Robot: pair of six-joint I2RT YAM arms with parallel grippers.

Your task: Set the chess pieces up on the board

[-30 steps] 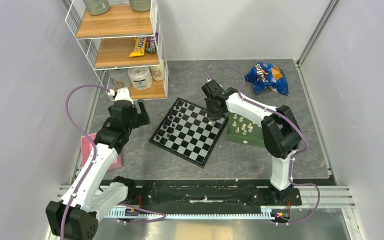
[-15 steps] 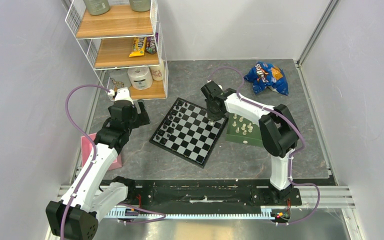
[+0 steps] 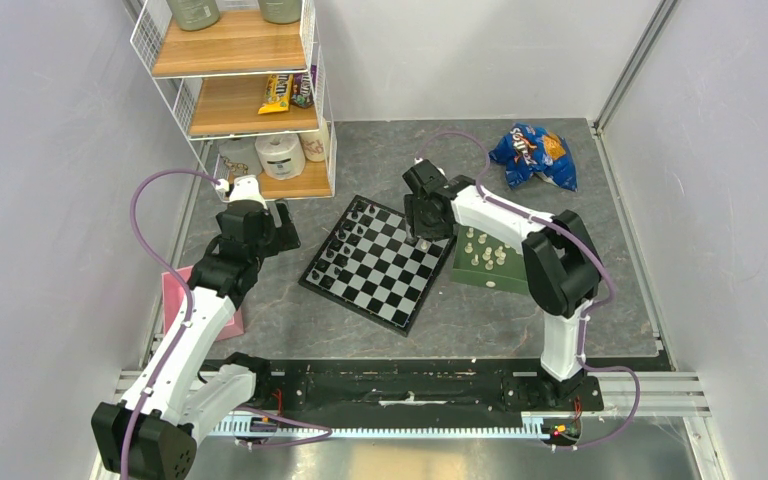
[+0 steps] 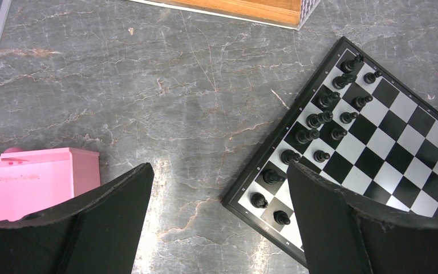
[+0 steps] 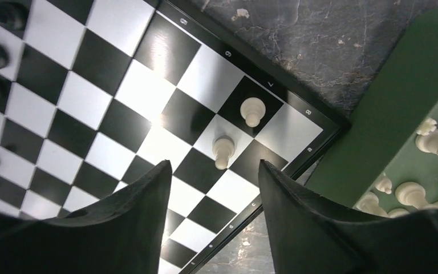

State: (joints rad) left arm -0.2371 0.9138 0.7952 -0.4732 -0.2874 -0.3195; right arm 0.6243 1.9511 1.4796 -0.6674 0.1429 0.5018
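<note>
The board (image 3: 380, 262) lies at mid-table with black pieces (image 3: 345, 245) along its left side. Two cream-white chess pieces (image 5: 253, 110) (image 5: 223, 150) stand upright on squares near the board's (image 5: 142, 91) far right corner. My right gripper (image 5: 214, 165) hangs open just over that corner; the nearer piece stands free just beyond its fingertips, touching neither. More cream pieces (image 5: 428, 142) lie in the green tray (image 3: 490, 262) right of the board. My left gripper (image 4: 217, 171) is open and empty above bare table beside the board's (image 4: 376, 128) left corner.
A pink box (image 4: 34, 177) sits on the table left of my left gripper. A wire shelf (image 3: 250, 100) with rolls and snacks stands at the back left. A blue chip bag (image 3: 532, 155) lies at the back right.
My right gripper has opened, letting go of a cream piece that now stands on the board. The left arm has not moved.
</note>
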